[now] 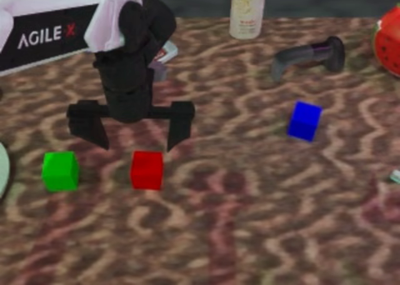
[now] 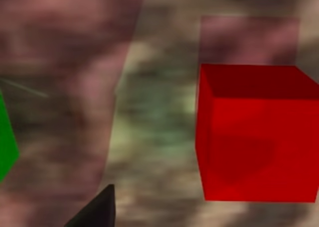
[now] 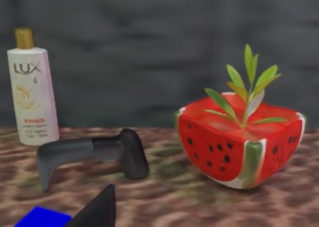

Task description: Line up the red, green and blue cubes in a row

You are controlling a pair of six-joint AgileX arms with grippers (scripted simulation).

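In the top view the red cube [image 1: 147,170] sits on the table just in front of my left gripper [image 1: 137,145], which hangs open above the table. Its right finger [image 1: 180,125] is just behind the cube's far right corner. The green cube [image 1: 60,170] rests to the red cube's left, level with it and a gap apart. The blue cube [image 1: 304,120] lies farther right and farther back. The left wrist view shows the red cube [image 2: 254,132] close up, an edge of the green cube [image 2: 6,142] and one dark fingertip [image 2: 102,209]. In the right wrist view one fingertip [image 3: 102,207] shows beside a corner of the blue cube [image 3: 42,218].
A white Lux bottle [image 1: 247,10] stands at the back. A dark handheld scanner [image 1: 309,55] lies behind the blue cube. A watermelon-shaped planter [image 1: 389,41] is at the back right. A pale plate edge [image 1: 2,169] shows at the left. The right arm is outside the top view.
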